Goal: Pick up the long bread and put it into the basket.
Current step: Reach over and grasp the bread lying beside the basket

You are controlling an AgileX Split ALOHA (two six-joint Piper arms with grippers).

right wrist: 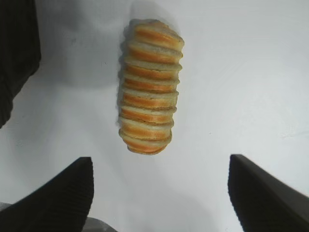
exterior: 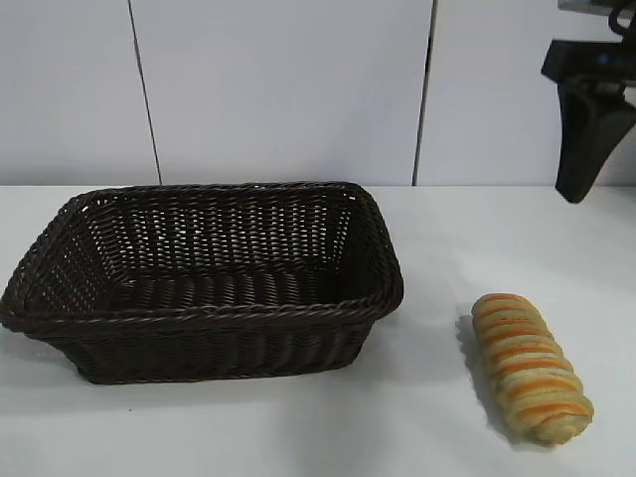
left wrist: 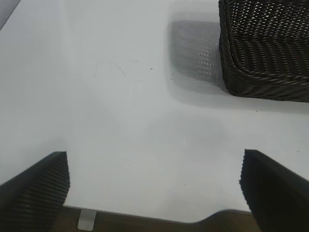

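Nearest the exterior camera, the long bread lies flat on the white table, well apart from the basket and off its right end, so it is free on all sides for a grasp from above. Its ridged bands run crosswise, which should give the fingers some purchase if they close across the loaf's narrow width. A little farther back, the basket sits upright with nothing in it, its open mouth ready for a drop. The right gripper hangs high above the table with its fingers spread wide, the bread framed between them in its wrist view, apparently lined up for a descent. The left gripper, also spread wide, hovers over bare table near a basket corner, seemingly idle.
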